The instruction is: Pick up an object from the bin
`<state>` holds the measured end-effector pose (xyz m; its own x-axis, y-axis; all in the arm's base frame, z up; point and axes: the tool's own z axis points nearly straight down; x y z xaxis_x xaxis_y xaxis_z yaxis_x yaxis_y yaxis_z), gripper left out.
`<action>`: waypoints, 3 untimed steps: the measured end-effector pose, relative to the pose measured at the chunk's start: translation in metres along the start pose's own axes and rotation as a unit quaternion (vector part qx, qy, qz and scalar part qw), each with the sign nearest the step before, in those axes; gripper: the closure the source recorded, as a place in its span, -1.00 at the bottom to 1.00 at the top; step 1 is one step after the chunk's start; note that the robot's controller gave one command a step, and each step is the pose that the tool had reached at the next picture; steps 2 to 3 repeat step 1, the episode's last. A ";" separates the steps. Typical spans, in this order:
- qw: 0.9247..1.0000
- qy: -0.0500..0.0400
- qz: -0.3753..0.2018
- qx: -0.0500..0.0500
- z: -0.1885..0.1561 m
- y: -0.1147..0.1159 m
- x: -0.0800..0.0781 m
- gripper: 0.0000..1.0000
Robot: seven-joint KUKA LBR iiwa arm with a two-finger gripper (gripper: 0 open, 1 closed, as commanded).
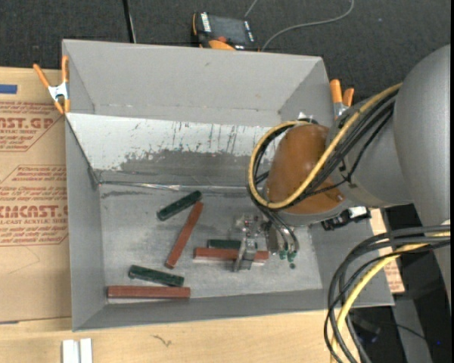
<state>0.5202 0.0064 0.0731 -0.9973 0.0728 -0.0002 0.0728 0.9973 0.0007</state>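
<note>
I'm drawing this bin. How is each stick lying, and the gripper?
gripper: down over the right brown stick.
right brown stick: flat, partly under gripper.
small green stick: flat, beside gripper.
slanted brown stick: lying flat.
front brown stick: flat, along wall.
back green stick: lying flat.
front green stick: lying flat.

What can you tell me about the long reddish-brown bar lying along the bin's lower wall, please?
The long reddish-brown flat bar looks like matte plastic or wood, and straight. It lies flat along the grey metal bin's lower wall, near the left corner. A short dark green stick lies above it; whether they touch is unclear.
</note>
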 end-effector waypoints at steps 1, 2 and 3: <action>0.998 -0.004 -0.055 0.001 -0.164 -0.014 -0.002 1.00; 0.998 -0.004 -0.055 0.001 -0.164 -0.014 -0.002 1.00; 0.998 -0.004 -0.055 0.001 -0.164 -0.014 -0.002 1.00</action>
